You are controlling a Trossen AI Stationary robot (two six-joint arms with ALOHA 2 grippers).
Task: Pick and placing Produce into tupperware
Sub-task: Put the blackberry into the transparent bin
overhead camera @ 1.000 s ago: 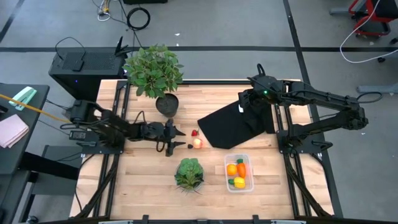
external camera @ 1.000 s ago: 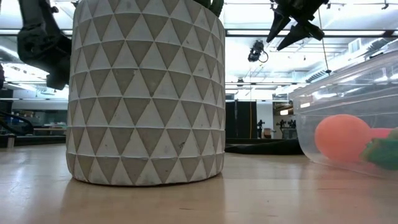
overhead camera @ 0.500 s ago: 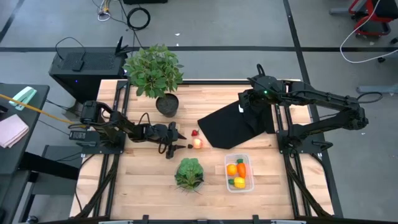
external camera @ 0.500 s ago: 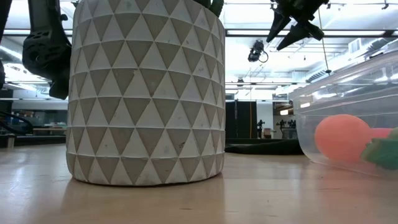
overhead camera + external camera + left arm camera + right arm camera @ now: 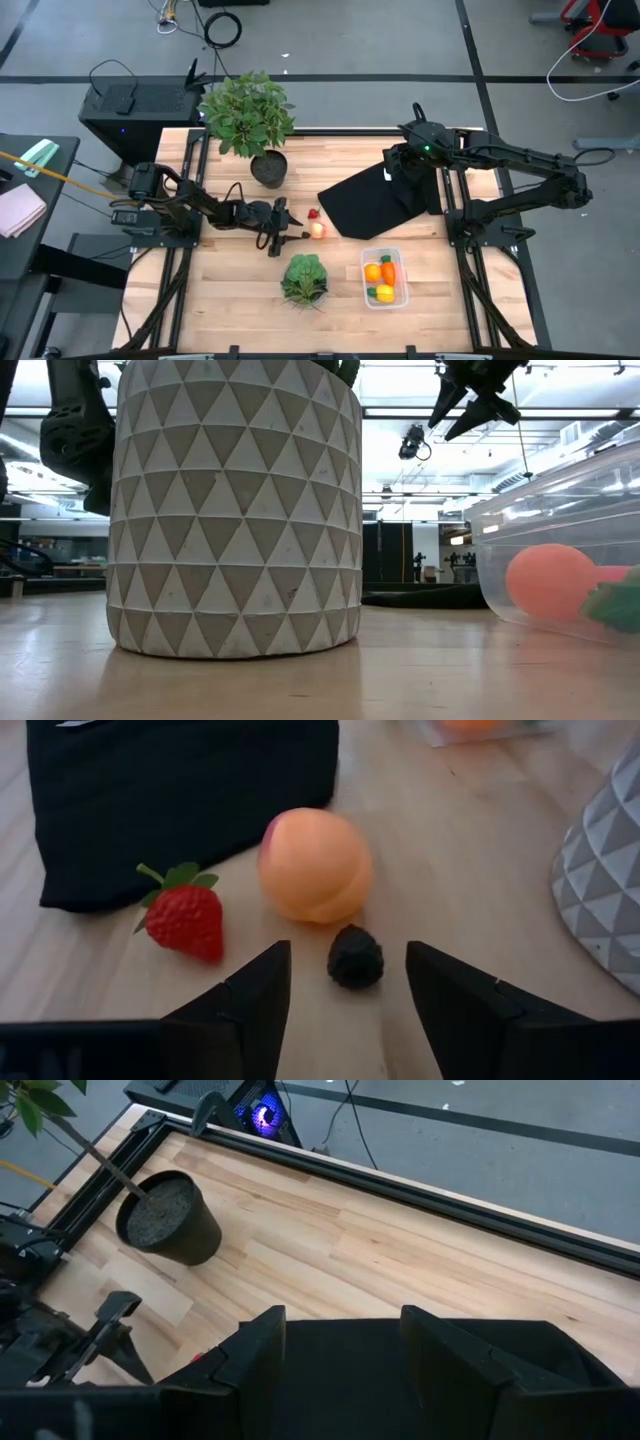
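My left gripper (image 5: 291, 226) (image 5: 345, 1005) is open and low over the table, left of the loose produce. Just ahead of its fingertips lies a small dark berry (image 5: 355, 957), untouched. Beyond it a pale peach-coloured ball (image 5: 315, 865) (image 5: 318, 230) and a tiny red strawberry (image 5: 185, 917) (image 5: 313, 213) rest on the wood. The clear tupperware (image 5: 399, 262) (image 5: 560, 510) stands toward the near right and holds an orange ball (image 5: 372, 272), an orange carrot (image 5: 388, 272) and a yellow piece (image 5: 384, 293). My right gripper (image 5: 398, 178) (image 5: 345, 1370) waits open above the black cloth.
A black cloth (image 5: 375, 200) (image 5: 180, 790) lies right of the loose produce. A lettuce head (image 5: 304, 278) in a grey triangle-patterned pot (image 5: 235, 510) (image 5: 605, 870) stands near the left gripper. A potted green plant (image 5: 248, 115) stands at the far left. Bare wood lies between the berry and the tupperware.
My left gripper has sunk a little. It has stayed open. The produce has not moved.
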